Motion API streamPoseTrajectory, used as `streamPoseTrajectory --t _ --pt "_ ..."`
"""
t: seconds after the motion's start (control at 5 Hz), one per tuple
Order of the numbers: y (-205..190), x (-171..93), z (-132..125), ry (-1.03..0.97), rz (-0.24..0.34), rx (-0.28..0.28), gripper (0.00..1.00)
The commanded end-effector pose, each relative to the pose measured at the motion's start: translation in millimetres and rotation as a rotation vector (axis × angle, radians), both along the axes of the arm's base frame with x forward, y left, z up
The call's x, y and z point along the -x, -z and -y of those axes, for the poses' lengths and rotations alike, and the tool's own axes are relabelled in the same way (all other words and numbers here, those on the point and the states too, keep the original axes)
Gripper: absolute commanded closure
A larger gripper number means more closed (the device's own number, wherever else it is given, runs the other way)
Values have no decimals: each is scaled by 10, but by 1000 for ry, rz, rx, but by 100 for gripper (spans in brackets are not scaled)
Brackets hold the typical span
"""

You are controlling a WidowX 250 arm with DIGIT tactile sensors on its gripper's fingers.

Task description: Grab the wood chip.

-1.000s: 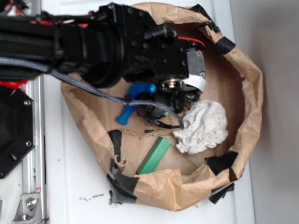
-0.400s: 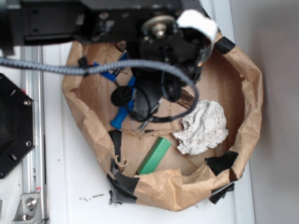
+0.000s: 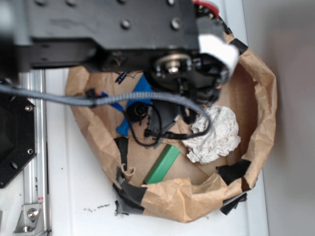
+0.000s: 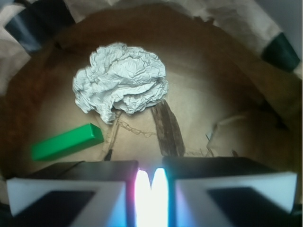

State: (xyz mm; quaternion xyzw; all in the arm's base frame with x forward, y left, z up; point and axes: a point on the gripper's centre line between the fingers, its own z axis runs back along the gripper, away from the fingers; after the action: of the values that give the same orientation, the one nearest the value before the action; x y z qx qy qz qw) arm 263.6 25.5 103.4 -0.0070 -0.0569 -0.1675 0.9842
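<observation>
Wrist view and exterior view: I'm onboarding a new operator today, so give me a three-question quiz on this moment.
1. True or false: the wood chip is clamped in the gripper.
2. What lies left of the chip in the wrist view? A) green block B) red cup C) metal spoon
3. Fill in: the chip's far end touches the crumpled white ____.

Key: 1 false, the chip lies on the brown paper beyond the closed fingertips. 2 A. 3 paper.
</observation>
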Motion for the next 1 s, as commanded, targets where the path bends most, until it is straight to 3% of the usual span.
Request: streamPoseTrajectory --t 0.0,0.4,0.6,0.8 --pt "544 -279 23 15 57 -39 0" --pt "815 -361 79 67 61 41 0" --pt "933 -332 54 28 49 40 100" --pt "904 -288 45 27 59 37 100"
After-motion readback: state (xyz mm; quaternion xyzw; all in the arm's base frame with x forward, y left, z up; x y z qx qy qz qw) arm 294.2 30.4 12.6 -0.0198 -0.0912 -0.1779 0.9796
